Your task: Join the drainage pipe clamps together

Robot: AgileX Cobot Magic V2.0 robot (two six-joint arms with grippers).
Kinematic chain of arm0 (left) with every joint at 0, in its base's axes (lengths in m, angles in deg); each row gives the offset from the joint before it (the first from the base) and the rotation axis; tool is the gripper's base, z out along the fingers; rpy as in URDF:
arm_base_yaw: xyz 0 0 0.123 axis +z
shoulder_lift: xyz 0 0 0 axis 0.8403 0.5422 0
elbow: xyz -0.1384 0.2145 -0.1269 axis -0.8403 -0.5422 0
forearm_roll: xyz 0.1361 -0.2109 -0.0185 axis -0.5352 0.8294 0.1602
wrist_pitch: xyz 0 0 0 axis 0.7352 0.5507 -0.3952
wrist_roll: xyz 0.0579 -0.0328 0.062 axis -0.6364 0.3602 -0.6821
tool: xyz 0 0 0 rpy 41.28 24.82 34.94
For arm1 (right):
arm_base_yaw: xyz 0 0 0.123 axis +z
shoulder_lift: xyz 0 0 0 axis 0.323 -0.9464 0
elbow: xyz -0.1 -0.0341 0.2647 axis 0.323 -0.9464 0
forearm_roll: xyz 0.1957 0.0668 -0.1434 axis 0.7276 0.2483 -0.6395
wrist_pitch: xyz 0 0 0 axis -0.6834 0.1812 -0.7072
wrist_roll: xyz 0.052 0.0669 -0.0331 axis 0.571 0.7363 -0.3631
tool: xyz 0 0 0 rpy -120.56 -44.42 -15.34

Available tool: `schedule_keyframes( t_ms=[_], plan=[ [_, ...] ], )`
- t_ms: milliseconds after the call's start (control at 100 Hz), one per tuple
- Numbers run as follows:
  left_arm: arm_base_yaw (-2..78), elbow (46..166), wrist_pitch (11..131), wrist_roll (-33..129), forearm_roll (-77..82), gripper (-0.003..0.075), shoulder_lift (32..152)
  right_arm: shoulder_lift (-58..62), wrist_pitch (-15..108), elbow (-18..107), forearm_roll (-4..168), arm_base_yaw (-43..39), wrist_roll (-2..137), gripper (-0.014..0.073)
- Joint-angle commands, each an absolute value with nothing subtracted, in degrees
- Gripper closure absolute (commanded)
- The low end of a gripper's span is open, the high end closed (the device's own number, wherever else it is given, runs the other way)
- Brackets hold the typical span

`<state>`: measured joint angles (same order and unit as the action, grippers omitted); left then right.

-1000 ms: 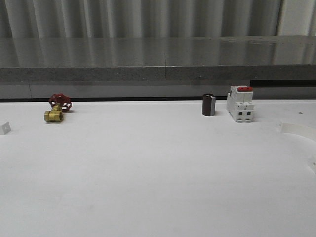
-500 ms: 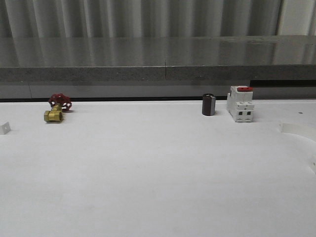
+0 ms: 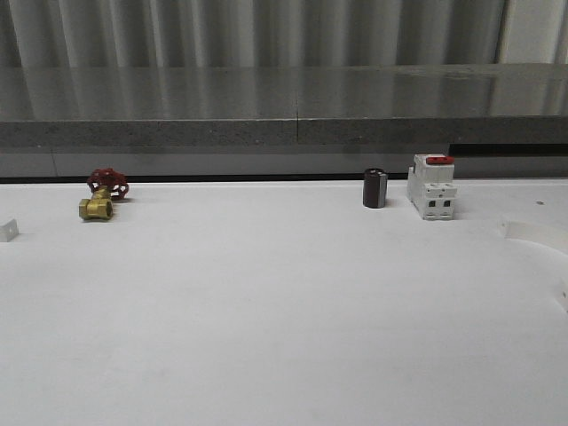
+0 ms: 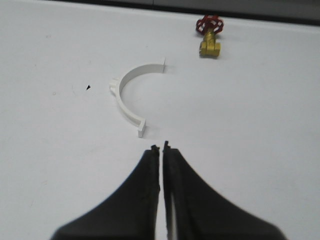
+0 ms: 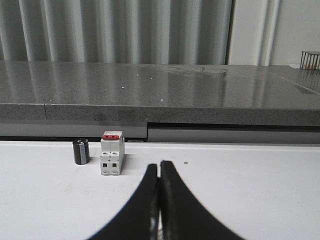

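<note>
White desk (image 3: 284, 302), mostly bare in the middle. Left pincer (image 4: 161, 148) is pressed closed, nothing between the black fingers, tips just short of the near flange of one clamp half (image 4: 131, 98). That half lies flat on the desk, arc open toward the brass valve with the red handwheel (image 4: 209, 36), which sits farther off and apart from it. Small outer tab visible on the curved back. In the front view this half is cut off by the left frame edge; only a small white end piece (image 3: 7, 231) shows there, hard to read as a clamp.

Second clamp half (image 3: 537, 233) sits at the far right of the desk, also cropped by the frame edge; a pale strip and a faint bit lower down show, white on white, outline hard to make out. The two halves are well apart, on opposite sides of the desk, not joined.

Right pincer (image 5: 159, 164) is closed too, empty, fingers touching along their length. Beyond it, the white breaker with red switch (image 5: 111, 154) stands upright near the desk's far edge, a dark cylinder (image 5: 81, 151) just left of it, not touching. Grey ledge and ribbed wall behind.
</note>
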<state>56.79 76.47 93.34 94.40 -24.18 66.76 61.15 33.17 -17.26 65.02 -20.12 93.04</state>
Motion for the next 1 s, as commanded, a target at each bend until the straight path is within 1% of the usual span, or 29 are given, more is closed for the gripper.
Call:
schedule_keyframes(
  t_ms=[0, 10, 20, 40, 70, 90, 130, 150, 260, 440, 590, 800, 990],
  plan=[
    [56.9, 80.9, 89.6, 94.3, -26.4, 0.0471, 74.8, 62.2, 28.4, -16.4, 65.0, -20.2, 92.9, 0.0662],
    [56.9, 81.4, 89.5, 94.3, -26.8, 0.0435, 76.0, 62.2, 28.4, -16.4, 65.0, -20.2, 92.9, 0.0662],
    [56.9, 81.7, 89.5, 94.3, -26.8, 0.0435, 76.0, 62.2, 28.4, -16.4, 65.0, -20.2, 92.9, 0.0662],
    [56.9, 82.4, 89.5, 94.3, -27.6, 0.0366, 78.5, 62.2, 28.4, -16.4, 65.0, -20.2, 92.9, 0.0662],
    [56.9, 83.5, 89.3, 94.3, -28.0, 0.0318, 81.0, 62.2, 28.4, -16.4, 65.0, -20.2, 92.9, 0.0662],
    [56.9, 84.4, 89.3, 94.3, -28.6, 0.0265, 82.8, 62.2, 28.4, -16.4, 65.0, -20.2, 92.9, 0.0662],
    [56.9, 86.4, 89.5, 94.3, -28.9, 0.0211, 86.6, 62.2, 28.4, -16.4, 65.0, -20.2, 92.9, 0.0662],
    [56.9, 87.5, 89.6, 94.3, -28.9, 0.0195, 88.6, 62.2, 28.4, -16.4, 65.0, -20.2, 92.9, 0.0662],
    [56.9, 93.9, 91.8, 94.3, -29.9, 0.0197, 98.7, 62.2, 28.4, -16.4, 65.0, -20.2, 92.9, 0.0662],
    [59.2, 107.4, 102.0, 93.7, -30.1, 0.0197, 116.2, 62.2, 28.4, -16.4, 65.0, -20.2, 92.9, 0.0662],
    [60.4, 116.7, 106.3, 92.6, -30.2, 0.0197, 128.3, 62.2, 28.4, -16.4, 65.0, -20.2, 92.9, 0.0662],
    [60.7, 126.3, 107.6, 89.9, -30.5, 0.0197, 139.4, 62.2, 28.4, -16.4, 65.0, -20.2, 92.9, 0.0662],
    [61.4, 129.6, 107.1, 89.9, -31.5, 0.0197, 143.0, 62.2, 28.4, -16.4, 65.0, -20.2, 92.9, 0.0662]
  ],
)
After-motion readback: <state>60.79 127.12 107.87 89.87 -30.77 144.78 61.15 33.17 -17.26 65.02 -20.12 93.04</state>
